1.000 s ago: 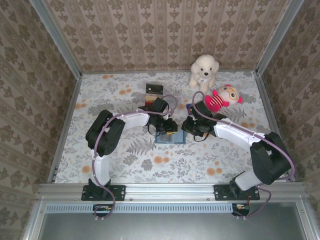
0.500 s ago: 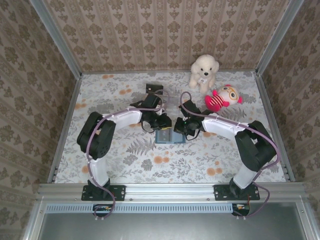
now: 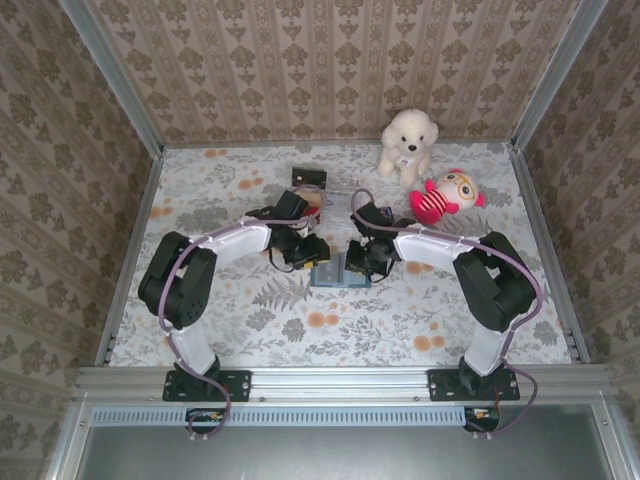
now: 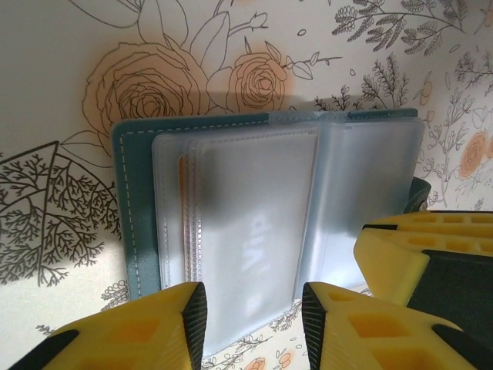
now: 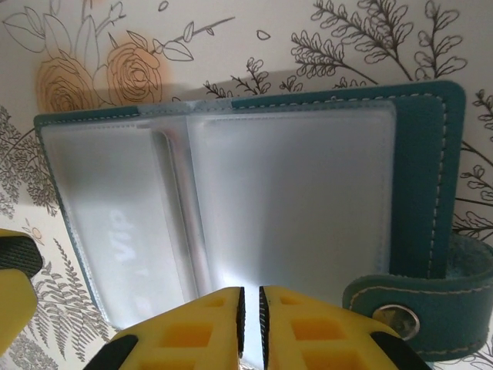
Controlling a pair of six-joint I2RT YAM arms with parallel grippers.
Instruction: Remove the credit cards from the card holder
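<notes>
The right gripper (image 5: 251,297) has its yellow ribbed fingers closed to a slit on the near edge of the frosted clear plastic sleeves (image 5: 293,193), seemingly pinning them. The left gripper (image 4: 254,304) stands parted, astride a sleeve's near edge. Just ahead of its tips a thin flat credit card (image 4: 254,231) shows "VIP" lettering through the film, with an orange card edge (image 4: 182,208) further left. To do this well, the left fingers should catch the stiff card itself, not the limp, slick film, and pull straight out while the right holds firm. Around the sleeves lies the teal stitched card holder (image 5: 427,169), open and flat, with its snap strap (image 5: 412,304) on the matte floral cloth (image 5: 231,46).
</notes>
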